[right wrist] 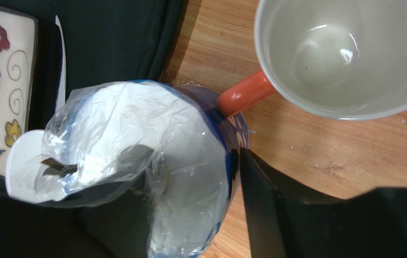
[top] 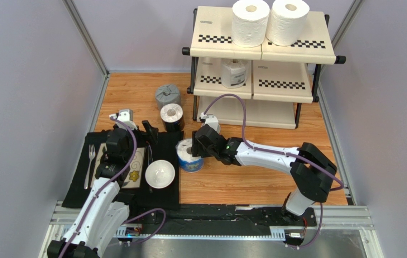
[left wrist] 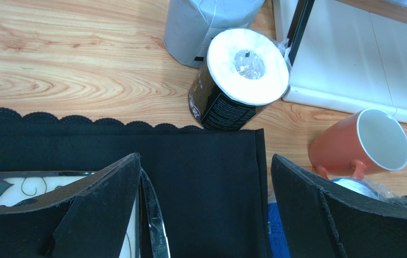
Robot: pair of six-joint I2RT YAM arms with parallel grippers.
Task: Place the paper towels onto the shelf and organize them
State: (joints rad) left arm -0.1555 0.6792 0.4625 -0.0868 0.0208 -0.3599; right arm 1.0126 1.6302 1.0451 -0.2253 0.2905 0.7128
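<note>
The shelf (top: 262,45) stands at the back right. Two plain white rolls (top: 250,21) (top: 287,20) stand on its top tier. A clear-wrapped white roll (top: 233,72) is on the middle tier. A grey roll (top: 167,95) and a black roll (top: 172,116) stand on the wood floor left of the shelf; both also show in the left wrist view, grey (left wrist: 200,24) and black (left wrist: 240,80). My right gripper (top: 194,146) is closing on the blue-wrapped roll (top: 189,158) (right wrist: 189,161), one finger in its core, the other finger (right wrist: 265,209) outside. My left gripper (top: 151,134) (left wrist: 205,161) is open and empty above the black mat.
An orange mug (left wrist: 362,145) (right wrist: 340,54) lies right beside the blue roll. On the black mat (top: 82,183) are a white bowl (top: 160,173), a patterned plate (top: 134,167), a fork (top: 91,161) and a knife (left wrist: 152,215). Grey walls close in both sides.
</note>
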